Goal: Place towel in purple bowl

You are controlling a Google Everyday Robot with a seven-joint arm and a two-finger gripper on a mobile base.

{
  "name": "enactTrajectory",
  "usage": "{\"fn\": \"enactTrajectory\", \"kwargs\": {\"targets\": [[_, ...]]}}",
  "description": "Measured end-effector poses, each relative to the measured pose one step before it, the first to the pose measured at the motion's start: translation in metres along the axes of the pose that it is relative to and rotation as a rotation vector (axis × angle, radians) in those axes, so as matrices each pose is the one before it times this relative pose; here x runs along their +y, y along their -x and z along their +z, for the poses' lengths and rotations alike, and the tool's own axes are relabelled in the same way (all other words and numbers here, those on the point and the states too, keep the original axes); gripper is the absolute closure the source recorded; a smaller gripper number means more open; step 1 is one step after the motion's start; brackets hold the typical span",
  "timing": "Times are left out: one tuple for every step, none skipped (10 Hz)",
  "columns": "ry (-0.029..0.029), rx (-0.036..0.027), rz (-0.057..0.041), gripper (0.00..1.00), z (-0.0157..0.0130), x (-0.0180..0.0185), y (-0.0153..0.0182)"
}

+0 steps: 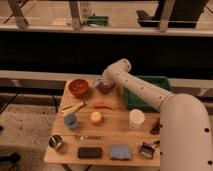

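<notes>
The purple bowl (106, 87) sits at the back middle of the wooden table (115, 135), just right of a red bowl (78, 87). My white arm reaches in from the right, and the gripper (100, 82) is low over the purple bowl's left rim. A pale bluish bit shows at the gripper's tip. I cannot tell whether that bit is the towel, or whether it is held or lying in the bowl. A blue folded pad (120, 151) lies at the table's front edge, far from the gripper.
A green tray (150, 95) stands at the back right under my arm. On the table are a red chili (103, 106), a yellow item (74, 106), a blue cup (70, 120), an orange (96, 117), a white cup (136, 119), a fork (89, 137), a metal cup (56, 142) and a black block (90, 152).
</notes>
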Motion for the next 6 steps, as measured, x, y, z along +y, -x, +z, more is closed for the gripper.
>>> {"fn": "enactTrajectory", "kwargs": {"targets": [[-0.00209, 0.00221, 0.00274, 1.0, 0.0008, -0.00052, -0.00099], [-0.00125, 0.00405, 0.00267, 1.0, 0.00062, -0.00036, -0.00176], [-0.00224, 0.00634, 0.00286, 1.0, 0.00093, -0.00046, -0.00213], [-0.00141, 0.00897, 0.00155, 0.97, 0.00139, -0.0008, -0.00084], [0.00112, 0.00616, 0.00128, 0.9, 0.0007, -0.00069, -0.00065], [0.00168, 0.0046, 0.00099, 0.81, 0.00063, -0.00055, -0.00011]]}}
